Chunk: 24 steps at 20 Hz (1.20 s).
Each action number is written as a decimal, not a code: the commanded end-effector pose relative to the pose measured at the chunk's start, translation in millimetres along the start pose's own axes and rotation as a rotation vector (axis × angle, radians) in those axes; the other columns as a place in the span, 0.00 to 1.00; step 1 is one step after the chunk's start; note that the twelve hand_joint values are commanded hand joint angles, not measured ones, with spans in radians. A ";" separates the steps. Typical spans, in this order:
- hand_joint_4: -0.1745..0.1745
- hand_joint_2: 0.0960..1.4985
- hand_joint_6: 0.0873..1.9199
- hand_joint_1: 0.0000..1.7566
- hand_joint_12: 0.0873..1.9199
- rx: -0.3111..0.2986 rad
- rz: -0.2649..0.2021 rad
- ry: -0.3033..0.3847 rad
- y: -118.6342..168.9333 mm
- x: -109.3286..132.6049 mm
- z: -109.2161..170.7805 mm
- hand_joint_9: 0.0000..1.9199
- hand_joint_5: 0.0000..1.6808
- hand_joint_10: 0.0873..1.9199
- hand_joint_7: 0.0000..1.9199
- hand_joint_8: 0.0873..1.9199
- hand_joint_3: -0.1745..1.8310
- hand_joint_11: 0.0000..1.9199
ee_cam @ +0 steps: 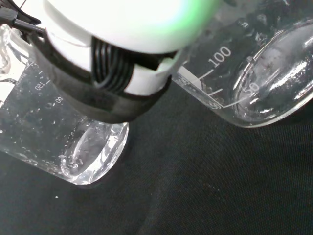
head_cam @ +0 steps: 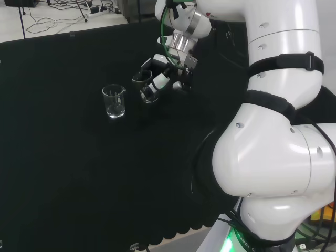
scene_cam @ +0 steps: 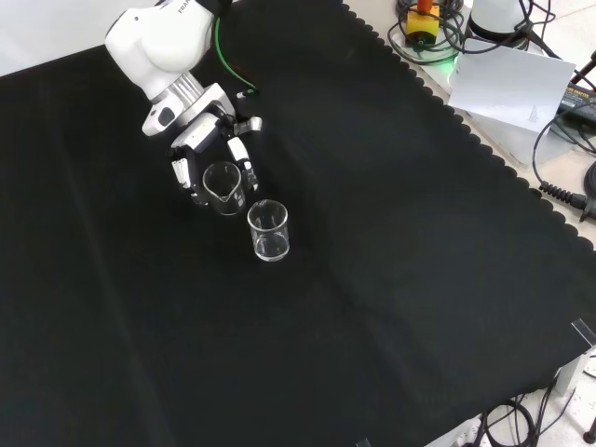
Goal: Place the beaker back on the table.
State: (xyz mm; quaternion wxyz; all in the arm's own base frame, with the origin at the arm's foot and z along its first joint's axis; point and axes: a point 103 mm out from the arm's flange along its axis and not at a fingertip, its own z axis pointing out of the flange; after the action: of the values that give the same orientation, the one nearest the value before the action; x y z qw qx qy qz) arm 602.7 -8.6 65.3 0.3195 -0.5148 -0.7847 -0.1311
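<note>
Black cloth (scene_cam: 391, 279) over the whole bench, scalloped along its edge. Beyond the far edge in the head view, pale floor (head_cam: 47, 23) strewn with dark cables (head_cam: 63, 10) (a power strip among them). At the front view's upper right, a white sheet (scene_cam: 510, 84) and more cables (scene_cam: 559, 158).

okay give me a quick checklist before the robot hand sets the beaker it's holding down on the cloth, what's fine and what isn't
1. Beaker held: ok. The robot hand has fingers curled round the held beaker.
2. Beaker upright: not ok. In the front view it tilts, with its open mouth turned toward the camera.
3. Room beside the second beaker: cannot tell. The two stand close in the front view, and contact is unclear.
4. Beaker resting on the cloth: cannot tell. In the wrist view the base of the held beaker sits low near the cloth.
5. Landing spot: ok. Bare cloth lies under the robot hand.
</note>
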 end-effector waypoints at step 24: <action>0.31 0.56 0.39 0.62 0.70 0.043 -0.012 -0.075 -22.4 -7.4 8.0 0.41 0.30 0.26 0.38 0.37 0.00 0.15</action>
State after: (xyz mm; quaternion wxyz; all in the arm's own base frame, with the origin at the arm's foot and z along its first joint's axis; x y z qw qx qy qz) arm 584.4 -19.9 55.5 0.3047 -0.5105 -0.7970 -0.1064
